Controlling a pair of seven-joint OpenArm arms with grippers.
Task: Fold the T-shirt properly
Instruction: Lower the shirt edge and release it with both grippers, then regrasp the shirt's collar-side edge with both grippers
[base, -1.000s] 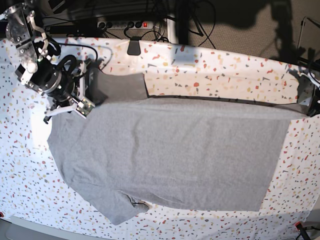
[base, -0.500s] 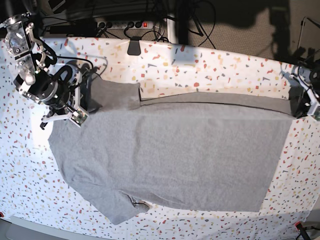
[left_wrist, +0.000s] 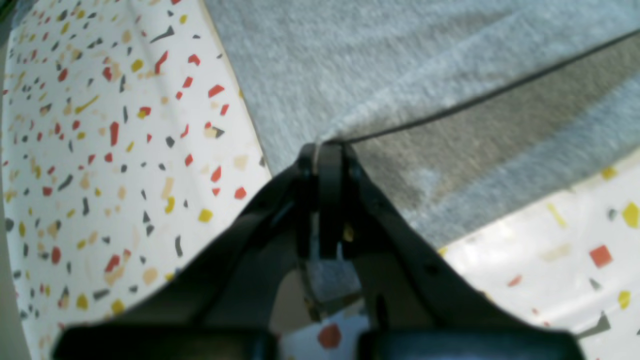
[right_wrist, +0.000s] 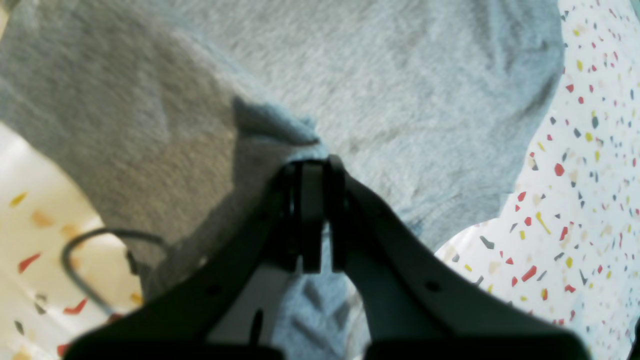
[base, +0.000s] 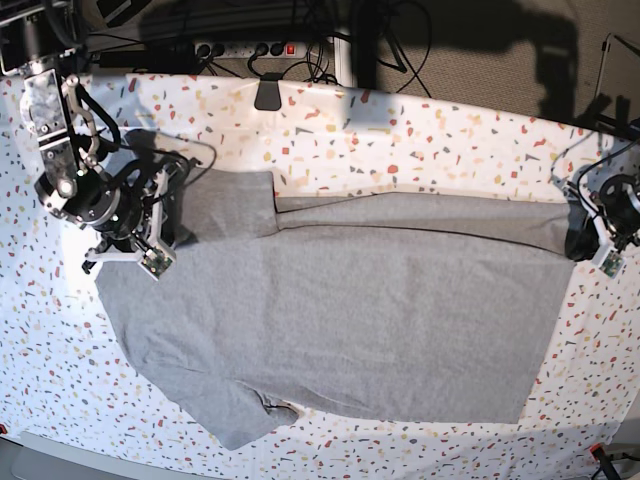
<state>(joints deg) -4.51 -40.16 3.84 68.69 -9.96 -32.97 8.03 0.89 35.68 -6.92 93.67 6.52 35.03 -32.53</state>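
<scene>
The heather-grey T-shirt (base: 340, 320) lies plain side up across the speckled table, a sleeve at the near left and another at the far left. Its far edge is lifted and pulled into a narrow fold over the body. My right gripper (base: 160, 245), on the left of the base view, is shut on the shirt's far left shoulder; the right wrist view shows its tips (right_wrist: 312, 170) pinching grey cloth (right_wrist: 380, 100). My left gripper (base: 580, 245), at the right edge, is shut on the far right hem corner; the left wrist view shows its tips (left_wrist: 325, 155) pinching the cloth (left_wrist: 400, 65).
The table (base: 420, 140) has a white terrazzo-patterned cover. A black clamp (base: 267, 95) sits at its far edge, with a power strip (base: 250, 48) and cables behind. A grey cable (right_wrist: 95, 245) loops beside the right gripper. The table's near edge runs just below the shirt.
Both grippers have moved toward the near side, dragging the shirt's far edge with them. The folded strip along the far edge has widened and the right hem corner has come inward.
</scene>
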